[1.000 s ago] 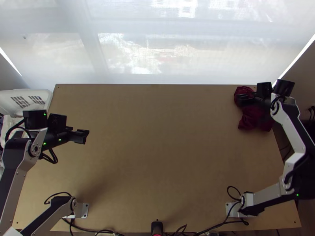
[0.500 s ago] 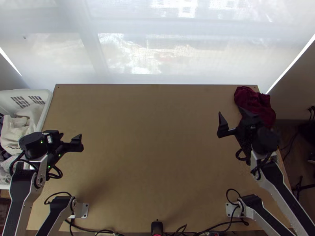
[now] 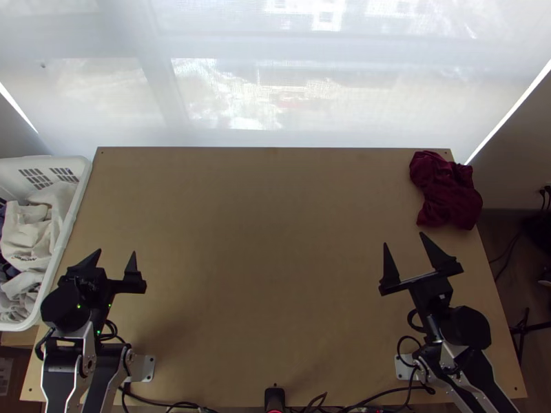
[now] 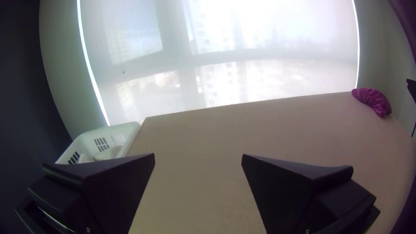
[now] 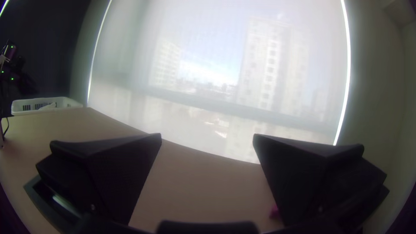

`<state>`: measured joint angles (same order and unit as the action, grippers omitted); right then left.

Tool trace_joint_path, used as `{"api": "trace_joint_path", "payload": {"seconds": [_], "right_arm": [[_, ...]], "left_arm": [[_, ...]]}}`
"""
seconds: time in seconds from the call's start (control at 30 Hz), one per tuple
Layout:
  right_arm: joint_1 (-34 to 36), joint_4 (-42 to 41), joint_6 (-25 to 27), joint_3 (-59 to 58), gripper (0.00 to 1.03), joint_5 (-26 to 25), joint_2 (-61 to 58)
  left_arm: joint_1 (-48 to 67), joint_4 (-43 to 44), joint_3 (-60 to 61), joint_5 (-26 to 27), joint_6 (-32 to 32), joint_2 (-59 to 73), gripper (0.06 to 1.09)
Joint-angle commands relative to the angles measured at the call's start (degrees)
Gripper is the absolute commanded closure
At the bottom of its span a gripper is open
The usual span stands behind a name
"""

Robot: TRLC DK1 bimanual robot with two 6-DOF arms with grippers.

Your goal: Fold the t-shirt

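While the bunched dark-red cloth t-shirt (image 3: pixel 446 193) lay at the top view's upper right, above and rightward of your nearer, wide-open black right gripper (image 3: pixel 404 239), your open black left gripper (image 3: pixel 116 252) sat far from it, lower left.

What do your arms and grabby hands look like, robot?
My left arm and right arm have silver-grey and black parts, with black cables. Little green lights glow on the left one. My left gripper and right gripper are black, each with two wide fingers that narrow to points, like beaks.
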<state>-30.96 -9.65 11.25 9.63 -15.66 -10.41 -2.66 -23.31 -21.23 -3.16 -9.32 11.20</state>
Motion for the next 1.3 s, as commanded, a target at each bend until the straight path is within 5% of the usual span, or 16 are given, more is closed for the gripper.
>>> {"api": "trace_joint_path", "payload": {"seconds": [0.0, 0.17, 0.27, 1.27], "right_arm": [[-3.9, 7.8, -0.1, -3.7, 0.05, -1.9, 10.8], [-4.4, 16.6, -8.5, -3.9, 0.05, -2.1, 10.7], [-3.2, 17.6, -10.8, -4.0, 0.05, -2.0, 10.7], [-2.9, 20.9, -12.7, -4.2, 0.05, -1.9, 10.5]], "left_arm": [[-1.3, 2.8, 8.4, -2.1, -0.4, -11.4, 0.11], [-0.9, -1.9, 7.8, -2.0, 10.3, -11.4, 0.11], [-1.1, -3.8, 7.5, -2.1, 10.6, -11.4, 0.11], [-1.3, -5.9, 7.3, -2.1, 10.6, -11.4, 0.11]]}}
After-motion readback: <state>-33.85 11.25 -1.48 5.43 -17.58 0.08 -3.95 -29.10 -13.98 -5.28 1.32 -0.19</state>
